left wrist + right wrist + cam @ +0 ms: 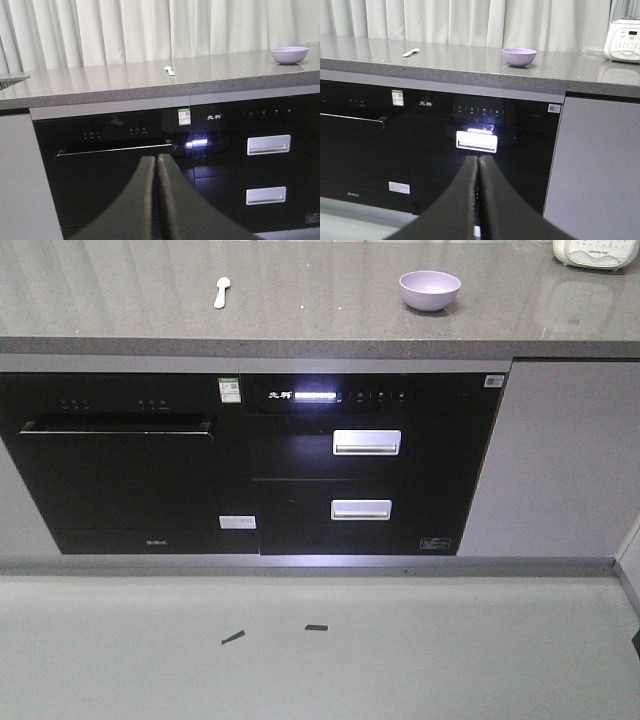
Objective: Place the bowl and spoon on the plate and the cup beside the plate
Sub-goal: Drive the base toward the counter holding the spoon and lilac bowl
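Observation:
A lavender bowl (430, 289) sits upright on the grey countertop (300, 315), right of centre; it also shows as the bowl (289, 54) and the bowl (519, 56). A pale spoon (222, 291) lies flat to its left, seen too as the spoon (170, 70) and the spoon (410, 52). The plate and the cup are out of view. My left gripper (156, 159) is shut on nothing, above counter height in front of the black appliance door. My right gripper (479, 159) is also shut and empty, above counter height, facing the drawer handle (477, 141).
Black built-in appliances (250, 460) with two silver drawer handles (366, 442) fill the cabinet front under the counter. A white cooker (624, 41) stands at the counter's far right. Curtains hang behind. Two small dark scraps (316, 627) lie on the floor.

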`<state>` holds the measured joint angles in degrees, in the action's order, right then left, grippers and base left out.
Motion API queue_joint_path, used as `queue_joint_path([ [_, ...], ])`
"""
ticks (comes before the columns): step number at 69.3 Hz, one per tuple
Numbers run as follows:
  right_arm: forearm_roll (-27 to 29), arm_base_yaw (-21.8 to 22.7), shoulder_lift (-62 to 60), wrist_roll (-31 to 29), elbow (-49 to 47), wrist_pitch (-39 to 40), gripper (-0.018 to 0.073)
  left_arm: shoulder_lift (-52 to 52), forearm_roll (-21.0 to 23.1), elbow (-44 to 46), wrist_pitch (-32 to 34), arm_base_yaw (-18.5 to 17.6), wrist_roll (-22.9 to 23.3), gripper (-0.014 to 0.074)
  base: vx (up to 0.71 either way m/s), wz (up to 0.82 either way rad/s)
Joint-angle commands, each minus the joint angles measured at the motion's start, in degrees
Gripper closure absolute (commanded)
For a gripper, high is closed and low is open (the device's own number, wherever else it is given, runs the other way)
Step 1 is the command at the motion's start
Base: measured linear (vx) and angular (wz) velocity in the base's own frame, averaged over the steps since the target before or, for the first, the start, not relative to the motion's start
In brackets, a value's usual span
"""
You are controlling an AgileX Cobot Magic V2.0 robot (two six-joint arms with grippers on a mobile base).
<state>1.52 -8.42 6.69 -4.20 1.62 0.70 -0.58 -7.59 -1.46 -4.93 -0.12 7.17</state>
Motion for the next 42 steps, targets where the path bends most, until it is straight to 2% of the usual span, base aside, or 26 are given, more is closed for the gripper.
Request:
queue_joint_path([
  [1, -0.4, 0.23, 1.08, -0.03, 0.21, 4.04, 0.0565, -0.86, 0.33, 0.44, 4.06, 0.12, 0.05, 0.0603, 0.31, -0.03],
  [42, -0.4, 0.23, 1.08, -0.03, 0.21, 4.04, 0.0565, -0.86, 0.33, 0.44, 4.06, 0.12, 0.05, 0.0603, 0.3, -0.08],
])
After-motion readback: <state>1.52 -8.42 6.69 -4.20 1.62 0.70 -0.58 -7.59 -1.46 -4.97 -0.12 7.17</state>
